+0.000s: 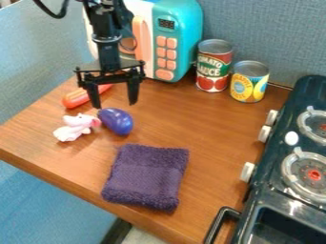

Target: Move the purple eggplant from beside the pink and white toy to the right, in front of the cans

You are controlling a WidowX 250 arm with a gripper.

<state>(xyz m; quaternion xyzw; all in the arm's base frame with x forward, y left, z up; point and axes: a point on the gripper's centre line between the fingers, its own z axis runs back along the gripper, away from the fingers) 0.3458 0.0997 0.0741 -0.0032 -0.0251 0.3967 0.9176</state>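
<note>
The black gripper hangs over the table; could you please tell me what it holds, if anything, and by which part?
Nothing is held; the gripper has its fingers apart, near the purple toy.

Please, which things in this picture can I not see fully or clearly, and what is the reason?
All in the camera view:
- Orange sausage-shaped toy: middle hidden behind the gripper.
- Toy microwave: top cut off by the upper edge; door partly behind the arm.
- Stove: cut off by the right and bottom edges.
- Purple cloth: underside hidden by its own upper layer.
- Microwave display: digits too small.

Matte black arm — loose black cable
</note>
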